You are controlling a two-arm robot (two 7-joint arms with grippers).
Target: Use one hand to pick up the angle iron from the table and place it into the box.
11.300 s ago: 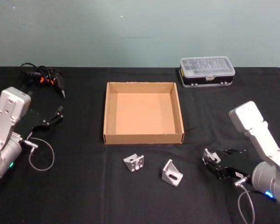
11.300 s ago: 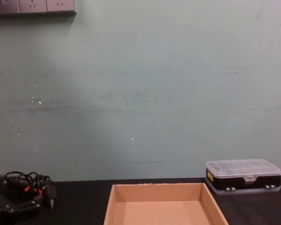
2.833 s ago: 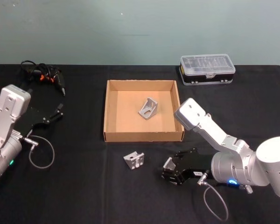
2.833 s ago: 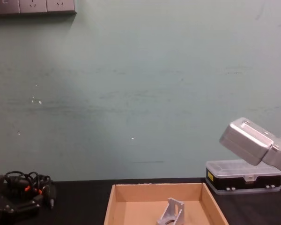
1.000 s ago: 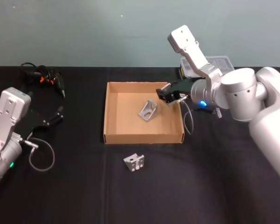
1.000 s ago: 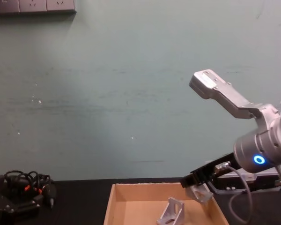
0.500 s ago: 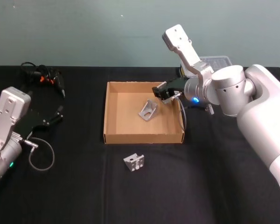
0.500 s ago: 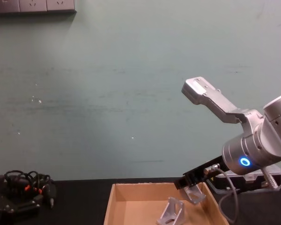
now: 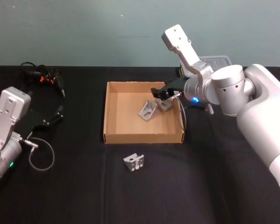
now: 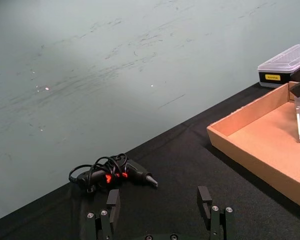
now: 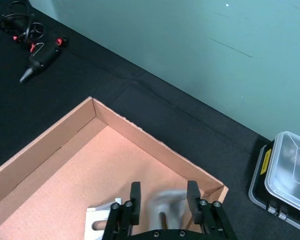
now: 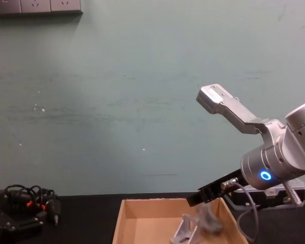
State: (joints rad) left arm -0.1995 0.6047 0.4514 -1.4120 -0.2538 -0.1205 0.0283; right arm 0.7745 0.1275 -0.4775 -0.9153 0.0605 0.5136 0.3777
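- The black-fingered right gripper (image 9: 159,94), on a thick silver-grey arm with a glowing blue ring, hung over the far right part of the wide, shallow tan cardboard box (image 9: 143,137).
- Its fingers (image 11: 135,199) stood apart, with no firm hold on anything.
- A small silver angle iron (image 9: 166,104) was just under the fingertips, inside the box near its right wall. The right wrist view showed it in the gap between the fingers. I could not tell if it touched either finger or the box floor.
- A second angle iron (image 9: 148,110) lay on the box floor just left of the first, close to it. I could not tell whether they touched.
- A third angle iron (image 9: 134,162) sat on the flat matte black table (image 9: 84,191) in front of the box's near wall, well apart from the right gripper.
- The left gripper (image 9: 59,113) was parked low over the table's left side, well apart from the box, with its fingers spread wide and empty.
- A black tool with orange marks (image 9: 45,78) and its coiled cable lay at the far left of the table.
- A small black case with a clear lid (image 10: 285,62) stood behind the box's far right corner.
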